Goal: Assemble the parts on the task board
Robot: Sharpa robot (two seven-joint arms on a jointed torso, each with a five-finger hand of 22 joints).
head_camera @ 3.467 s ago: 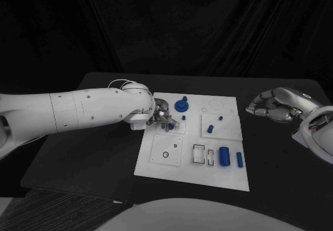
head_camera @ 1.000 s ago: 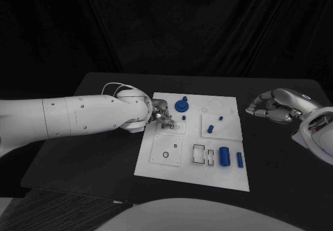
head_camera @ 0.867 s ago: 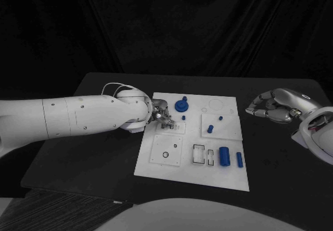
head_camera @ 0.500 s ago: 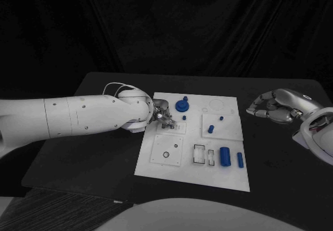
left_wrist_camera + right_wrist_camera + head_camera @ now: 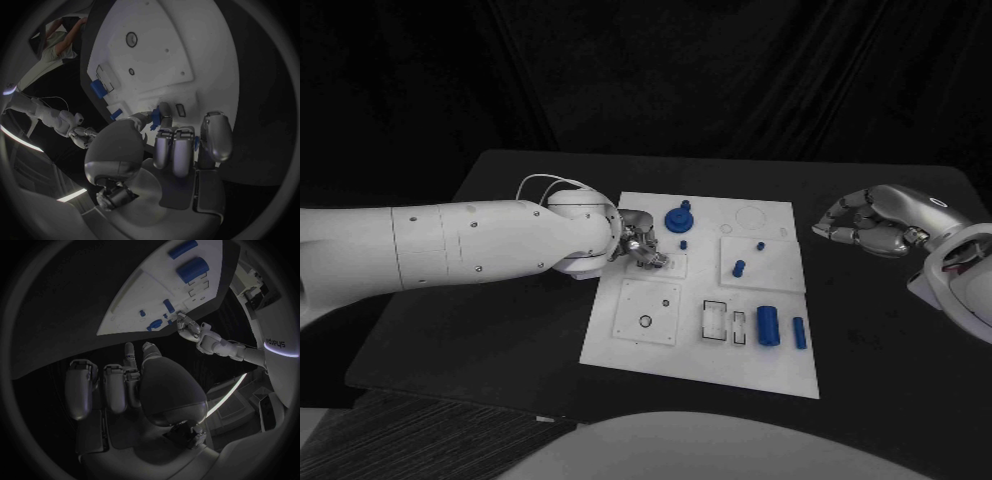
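The left arm (image 5: 459, 240) enters across the table (image 5: 502, 330) and ends at the left hand (image 5: 640, 250), which sits over the far-left part of the task board (image 5: 625, 345). In the left wrist view the fingers (image 5: 178, 150) are curled inward toward the thumb, and a small blue part (image 5: 154, 119) shows between the thumb tip and the nearest fingertip. The hand pinches this part over the board; whether the part touches the board cannot be told.

Just beyond the left hand's fingertips, toward the far edge of the board, stands a round blue part with a peg (image 5: 679, 218). Nearer the robot than the hand lies a square white plate with a small dark ring (image 5: 645, 321). Further to the right of the hand, two small blue pegs (image 5: 737, 267) stand on a second square plate. Toward the near-right corner of the board, beside two outlined rectangular slots (image 5: 714, 320), lie a thick blue cylinder (image 5: 767, 324) and a thinner blue pin (image 5: 799, 332), side by side and apart.

The right hand (image 5: 874, 224) is held above the table well to the right of the board, touching nothing. Its fingers (image 5: 115, 385) are curled inward beside the thumb, with nothing held between them.
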